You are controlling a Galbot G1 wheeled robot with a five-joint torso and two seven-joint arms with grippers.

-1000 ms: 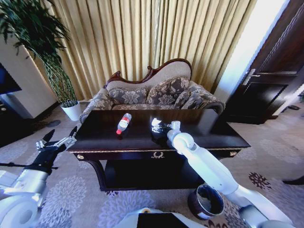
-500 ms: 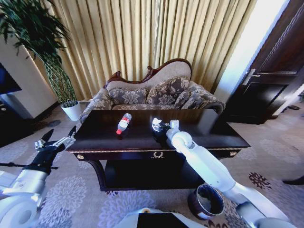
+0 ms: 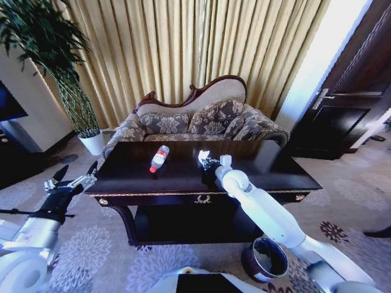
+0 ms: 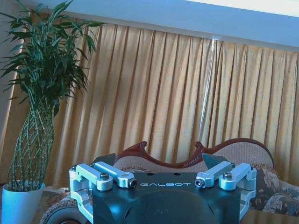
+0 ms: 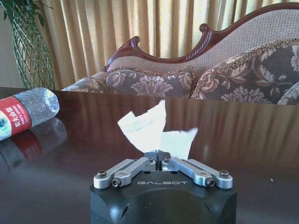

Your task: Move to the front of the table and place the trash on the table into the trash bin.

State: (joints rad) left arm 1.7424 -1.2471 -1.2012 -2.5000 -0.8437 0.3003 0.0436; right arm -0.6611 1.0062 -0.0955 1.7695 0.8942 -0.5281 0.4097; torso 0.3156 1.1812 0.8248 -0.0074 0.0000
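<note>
On the dark glossy table [image 3: 269,177], a clear plastic bottle [image 3: 159,158] with a red label and red cap lies on its side left of centre. My right gripper [image 3: 208,162] reaches over the table's middle and is shut on a piece of crumpled white paper [image 3: 203,155]. In the right wrist view the fingers meet at the right gripper [image 5: 157,160], pinching the lower edge of the paper [image 5: 149,131], with the bottle [image 5: 25,112] off to one side. The trash bin [image 3: 264,259] stands on the carpet under my right arm. My left gripper [image 3: 70,182] hangs open beside the table's left end.
A floral sofa [image 3: 195,122] stands right behind the table, with curtains beyond it. A white plant pot [image 3: 93,142] with a tall plant is at the back left. A dark door [image 3: 342,116] is at the right. Patterned carpet surrounds the table.
My right gripper has closed with the white paper pinched in it. The bottle and left arm have not moved.
</note>
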